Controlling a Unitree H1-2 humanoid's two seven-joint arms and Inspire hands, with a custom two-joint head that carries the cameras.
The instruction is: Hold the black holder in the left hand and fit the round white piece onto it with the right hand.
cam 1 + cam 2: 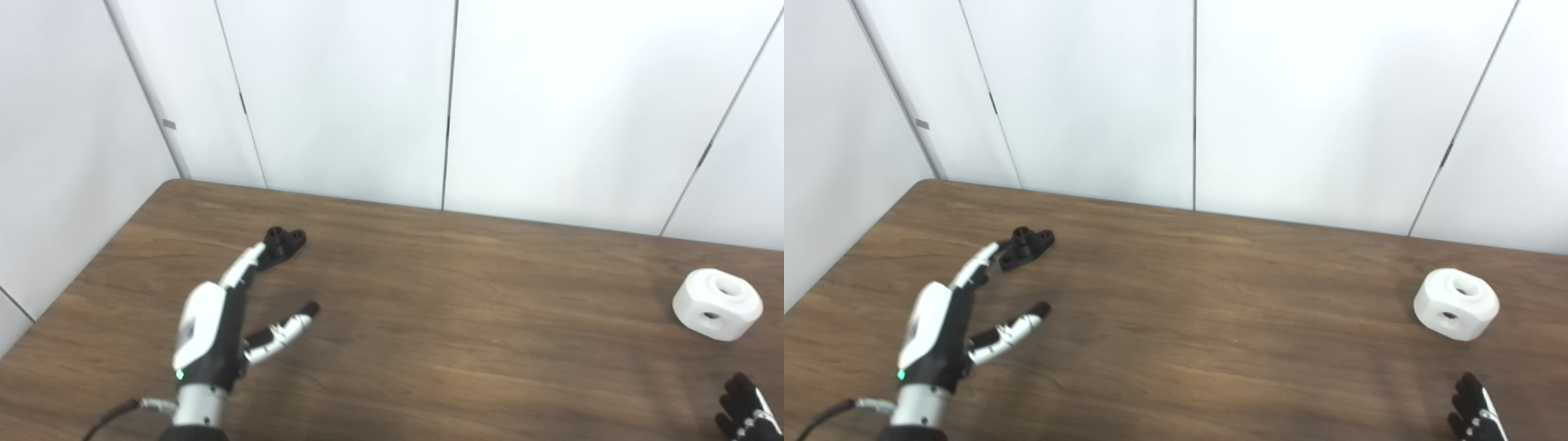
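A small black holder [283,242] with round holes lies flat on the wooden table [465,318], left of the middle. My left hand [229,312] reaches toward it, open, fingers stretched out with their tips just at the holder's near edge and the thumb spread to the right. The round white piece [717,303], a chunky ring with a hole on top and one in its side, rests far right on the table. Only the dark fingertips of my right hand [744,407] show at the bottom right corner, well short of the white piece.
White wall panels [343,92] stand along the table's far and left edges. A cable [113,413] runs from my left wrist off the bottom edge.
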